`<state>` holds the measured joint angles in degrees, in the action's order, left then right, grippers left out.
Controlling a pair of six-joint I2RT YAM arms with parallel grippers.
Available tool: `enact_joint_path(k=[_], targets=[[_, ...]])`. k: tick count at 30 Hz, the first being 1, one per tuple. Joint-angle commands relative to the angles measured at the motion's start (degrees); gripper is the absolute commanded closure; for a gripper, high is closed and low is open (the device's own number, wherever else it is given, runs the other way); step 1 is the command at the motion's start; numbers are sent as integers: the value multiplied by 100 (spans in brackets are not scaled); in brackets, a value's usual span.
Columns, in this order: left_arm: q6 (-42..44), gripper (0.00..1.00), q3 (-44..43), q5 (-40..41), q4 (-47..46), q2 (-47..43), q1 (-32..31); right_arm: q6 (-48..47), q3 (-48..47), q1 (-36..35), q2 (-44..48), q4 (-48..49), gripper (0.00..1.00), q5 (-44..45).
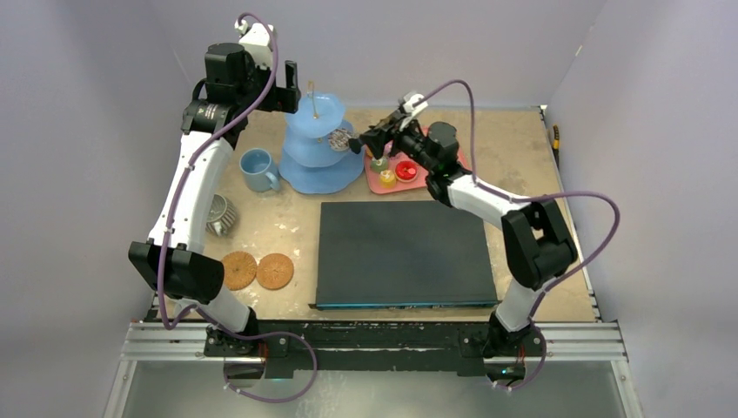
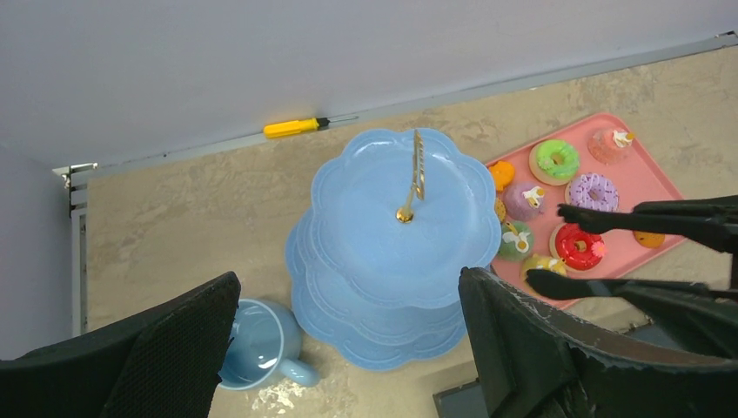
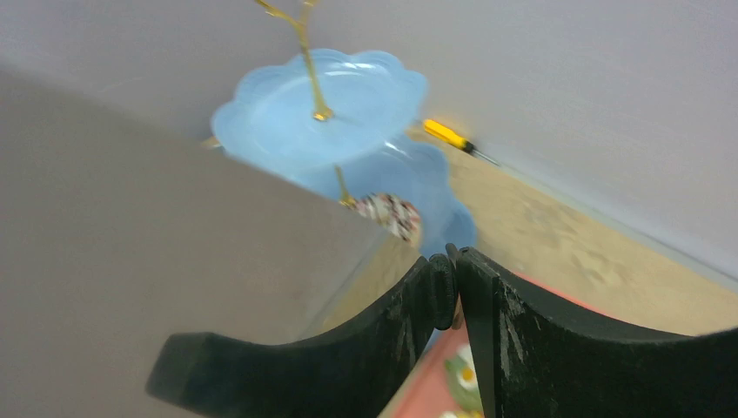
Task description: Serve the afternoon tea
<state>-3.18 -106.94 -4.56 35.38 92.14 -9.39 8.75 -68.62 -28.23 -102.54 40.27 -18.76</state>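
The light-blue three-tier scalloped stand (image 1: 318, 165) stands at the upper centre of the desk (image 1: 522, 174), with the light-blue mug (image 1: 256, 168) just left of it. To its right, the pink rectangular tray (image 2: 657, 174) carries small round colourful cakes (image 2: 555, 159). One speckled cake (image 3: 389, 215) shows at the middle tier's edge; whether it rests there is unclear. The left gripper (image 2: 348, 277) hovers above the stand, jaws wide apart and empty. The right gripper (image 3: 446, 266) reaches from the tray side toward the stand. Its jaws are open, as the left wrist view shows.
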Motion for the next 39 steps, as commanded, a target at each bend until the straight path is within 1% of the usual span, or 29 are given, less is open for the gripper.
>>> enact_joint_path(k=[1, 4, 9, 12, 16, 20, 31, 39], targets=[[54, 4, 32, -141, -64, -119, 35, -30, 608, 525, 687, 73, 27, 320], [58, 4, 34, -122, -44, -126, 42, -167, 942, 718, 952, -94, 27, 606], [49, 4, 32, -149, -54, -123, 42, -369, 1050, 982, 987, -397, 27, 1201], [13, 4, 27, -191, -59, -97, 37, -428, 978, 1127, 863, -457, 27, 1494], [-9, 4, 24, -221, -79, -49, 38, -552, 680, 1144, 524, -637, 26, 2068], [-12, 4, -10, -208, -100, -7, 42, -596, 489, 1153, 192, -623, 26, 2383], [-11, 4, -92, -219, -101, 76, 40, -548, -126, 1153, -691, -660, 26, 2308], [10, 4, -113, -210, -110, 94, 42, -484, -370, 1153, -994, -768, 26, 2184]])
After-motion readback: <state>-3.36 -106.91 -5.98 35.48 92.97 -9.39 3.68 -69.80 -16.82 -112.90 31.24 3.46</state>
